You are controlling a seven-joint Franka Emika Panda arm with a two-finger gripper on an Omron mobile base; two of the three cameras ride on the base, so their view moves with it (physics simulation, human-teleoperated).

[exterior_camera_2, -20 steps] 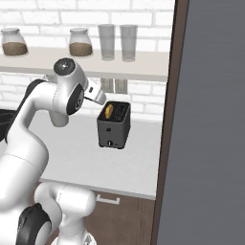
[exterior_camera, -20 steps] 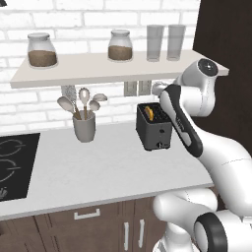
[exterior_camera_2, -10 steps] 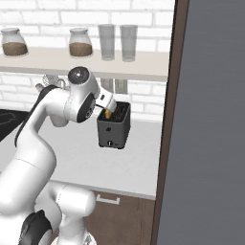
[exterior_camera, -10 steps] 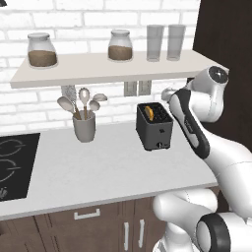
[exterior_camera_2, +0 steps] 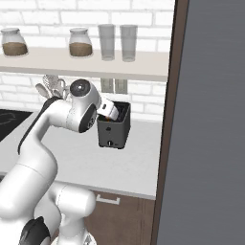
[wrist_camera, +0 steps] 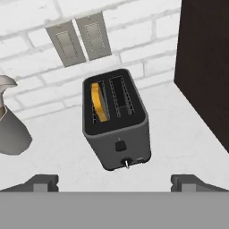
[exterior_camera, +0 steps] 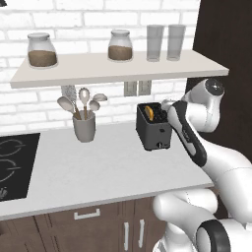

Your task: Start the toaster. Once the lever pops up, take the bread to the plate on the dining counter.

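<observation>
**Pincer poised above the toaster, lever not yet pressed**

The toaster (wrist_camera: 116, 120) stands on the white surface (exterior_camera: 98, 167) close to the brick wall, just below a pair of wall sockets (wrist_camera: 80, 38) — a sensible spot for a plugged-in appliance, though no cord can be made out. The bread (wrist_camera: 99, 102) sits upright in the left-hand slot as the hand view shows it, its orange-yellow edge rising a little above the top; the neighbouring slot is empty. On the front face a dark lever (wrist_camera: 120, 145) sits partway down, with a small pale knob (wrist_camera: 127, 163) below it near the base.

The pincer (wrist_camera: 115, 181) hangs above and in front of the toaster with its fingers spread as wide as they go, holding nothing and touching nothing. That stance looks like an approach to the front face, and the likely next move is to come down onto the lever and push it — a small target, so the fingers may need to narrow or one tip be lined up over it.

A grey utensil cup (exterior_camera: 84, 129) with spoons stands well to the toaster's left; jars (exterior_camera: 121, 45) and glasses (exterior_camera: 165, 42) line the shelf (exterior_camera: 118, 66) above. No brand, label or writing is readable anywhere.
</observation>
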